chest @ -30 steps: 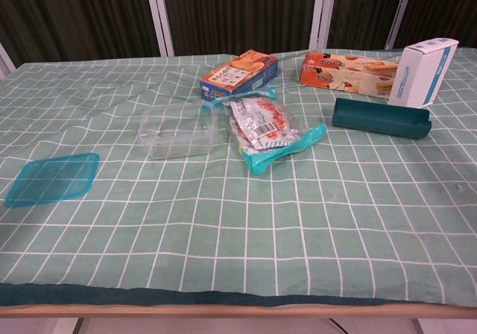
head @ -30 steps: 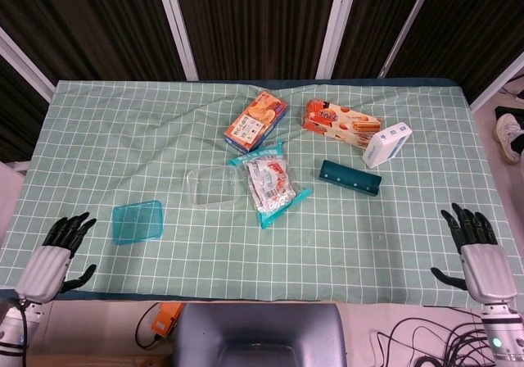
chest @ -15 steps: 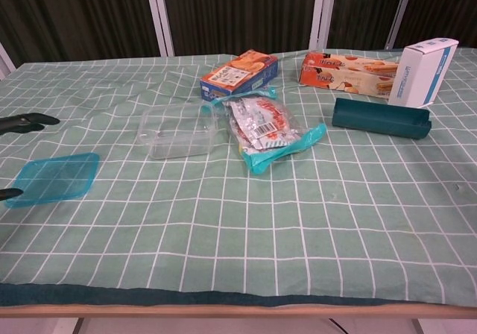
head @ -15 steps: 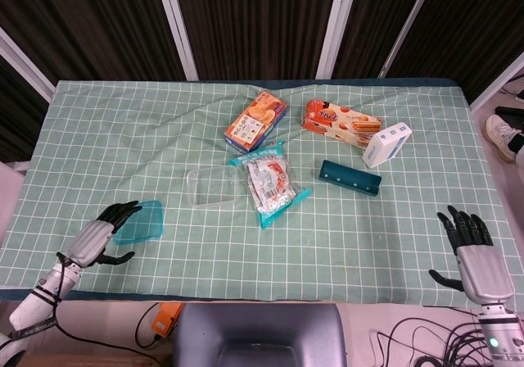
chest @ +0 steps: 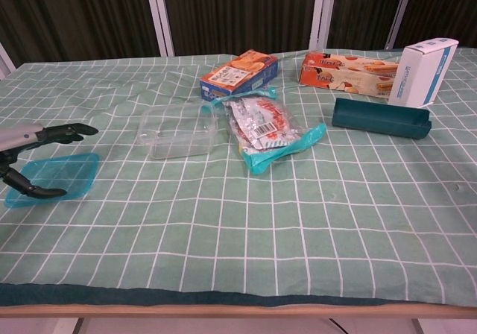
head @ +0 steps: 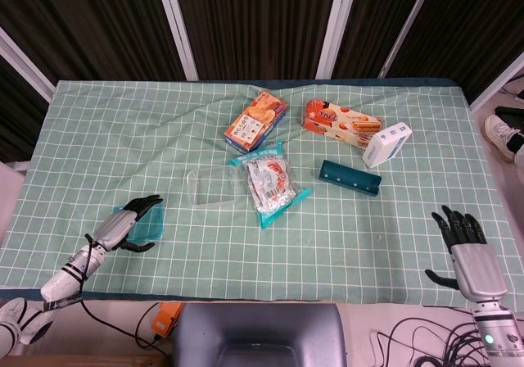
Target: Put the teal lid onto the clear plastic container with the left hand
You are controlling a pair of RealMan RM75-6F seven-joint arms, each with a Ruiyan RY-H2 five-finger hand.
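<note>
The teal lid point(chest: 52, 178) lies flat, left of the clear plastic container point(chest: 177, 130). The left robot hand point(chest: 33, 159) hovers over it, fingers apart, holding nothing. It should pinch one lid edge and lift level.

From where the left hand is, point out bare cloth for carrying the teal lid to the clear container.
Bare cloth runs between the teal lid, under the left hand, and the clear plastic container. The near strip along the table edge is bare too. It is crowded right of the container: the snack packet lies close beside it and the orange box sits behind.
</note>
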